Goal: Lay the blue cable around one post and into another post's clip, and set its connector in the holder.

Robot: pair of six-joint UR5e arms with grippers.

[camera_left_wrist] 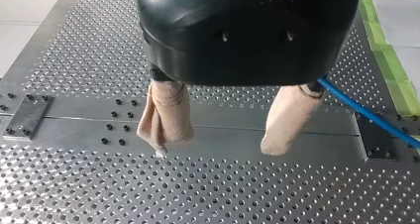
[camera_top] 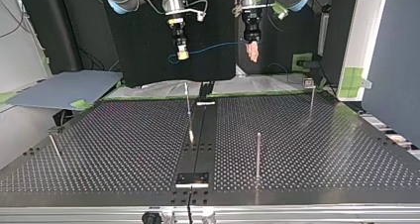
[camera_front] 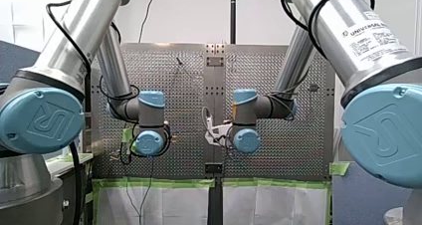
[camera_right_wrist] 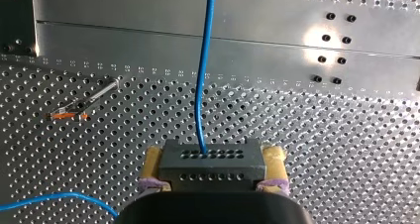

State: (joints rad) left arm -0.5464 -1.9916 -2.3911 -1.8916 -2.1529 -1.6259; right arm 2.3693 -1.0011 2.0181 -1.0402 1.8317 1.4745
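1. Where the front view looks down over the desk (camera_front: 278, 85), the left arm (camera_front: 149, 110) and the right arm (camera_front: 246, 108) are seen bent over its middle strip. Both sets of fingers are hidden behind the wrists, so their state cannot be told from this view.
2. From across the desk, the right arm's fingers (camera_top: 183, 53), yellow-padded, and the left arm's fingers (camera_top: 253, 51), beige-padded, are seen held well above the surface. The blue cable (camera_top: 208, 49) is strung in the air between them. It is clear of the thin posts (camera_top: 258, 157) standing upright on the desk.
3. By the left wrist camera, the beige fingers are shown spread wide with nothing between them. The cable is seen passing just outside one finger.
4. By the right wrist camera, the dark connector (camera_right_wrist: 210, 163) is shown clamped between the yellow pads. The cable is seen running from its top, away over the desk.
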